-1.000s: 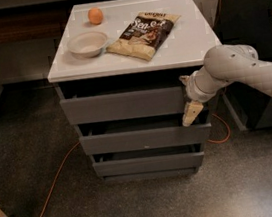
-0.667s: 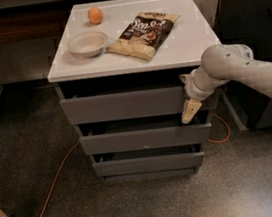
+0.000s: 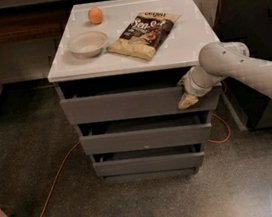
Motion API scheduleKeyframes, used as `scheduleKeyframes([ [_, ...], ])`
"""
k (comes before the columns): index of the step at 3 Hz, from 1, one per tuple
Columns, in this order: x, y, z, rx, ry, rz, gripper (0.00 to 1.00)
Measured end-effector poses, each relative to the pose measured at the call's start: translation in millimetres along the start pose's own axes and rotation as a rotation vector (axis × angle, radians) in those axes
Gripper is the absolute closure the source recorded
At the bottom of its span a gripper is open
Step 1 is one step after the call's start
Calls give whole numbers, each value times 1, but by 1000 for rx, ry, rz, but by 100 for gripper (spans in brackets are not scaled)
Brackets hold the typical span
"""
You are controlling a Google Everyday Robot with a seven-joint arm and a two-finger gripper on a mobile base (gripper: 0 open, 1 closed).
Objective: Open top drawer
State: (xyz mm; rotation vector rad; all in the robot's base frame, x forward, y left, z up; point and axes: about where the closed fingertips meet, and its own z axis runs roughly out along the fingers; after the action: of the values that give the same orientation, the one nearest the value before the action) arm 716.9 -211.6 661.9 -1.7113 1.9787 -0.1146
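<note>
The top drawer [image 3: 125, 105] is the uppermost of three grey handle-less drawers in a white-topped cabinet [image 3: 188, 47]. Its flat front stands a little out from the cabinet, with a dark gap under the top. My gripper [image 3: 187, 99] comes in from the right on a pale arm [image 3: 241, 68]. It sits at the right end of the top drawer's front panel, near its upper edge, with the tan fingertips [image 3: 186, 102] against the panel.
On the cabinet top are an orange [image 3: 95, 15], a white bowl [image 3: 88, 43] and a chip bag [image 3: 143, 33]. The middle drawer [image 3: 145, 138] and bottom drawer [image 3: 149, 163] sit below. An orange cable [image 3: 51, 185] runs over the floor. A dark cabinet [image 3: 252, 18] stands to the right.
My gripper has moved in to the top drawer's right end. The arm has shifted slightly left.
</note>
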Motion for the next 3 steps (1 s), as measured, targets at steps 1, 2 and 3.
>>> scheduleKeyframes([
  [1,3,7,-4,-10,-14,17,64],
  [2,4,20,-17,-4,-38,33,87],
  [3,4,20,-17,-4,-38,33,100],
])
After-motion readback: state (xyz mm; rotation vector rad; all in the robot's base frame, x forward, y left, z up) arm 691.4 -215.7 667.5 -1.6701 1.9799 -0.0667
